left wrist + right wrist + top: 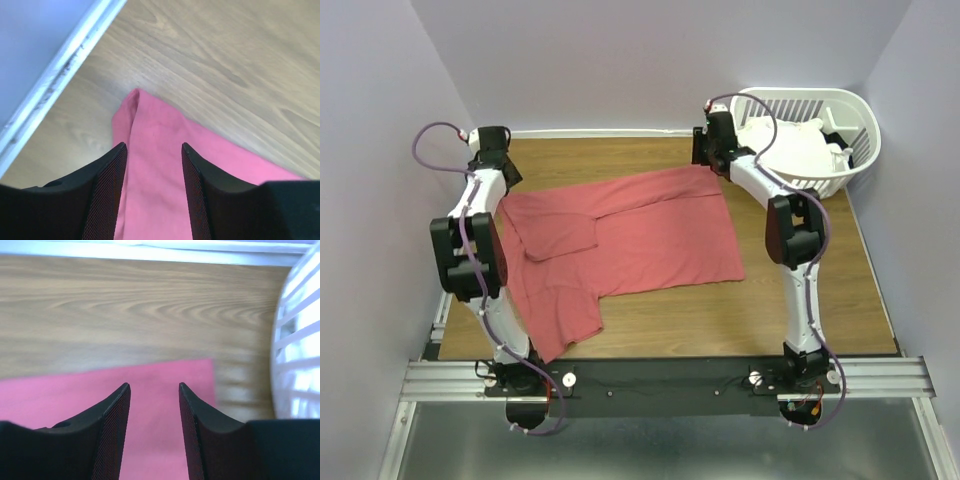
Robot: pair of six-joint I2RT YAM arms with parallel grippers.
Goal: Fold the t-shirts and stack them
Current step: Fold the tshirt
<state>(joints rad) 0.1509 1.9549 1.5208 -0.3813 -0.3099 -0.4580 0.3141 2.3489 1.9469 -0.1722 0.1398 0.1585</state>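
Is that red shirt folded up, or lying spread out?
Mostly spread: the red t-shirt lies flat across the table, with its far side and one sleeve turned over it.

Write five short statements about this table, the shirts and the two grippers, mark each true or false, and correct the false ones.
1. The coral-red t-shirt lies spread on the wooden table. True.
2. The laundry basket is empty. False: white clothing lies in it.
3. The left gripper has its jaws apart over a corner of the red shirt. True.
4. The right gripper is clamped on a white shirt. False: its jaws stand apart above the red shirt's edge, near the basket.
5. The basket stands at the table's near left corner. False: it stands at the far right corner.
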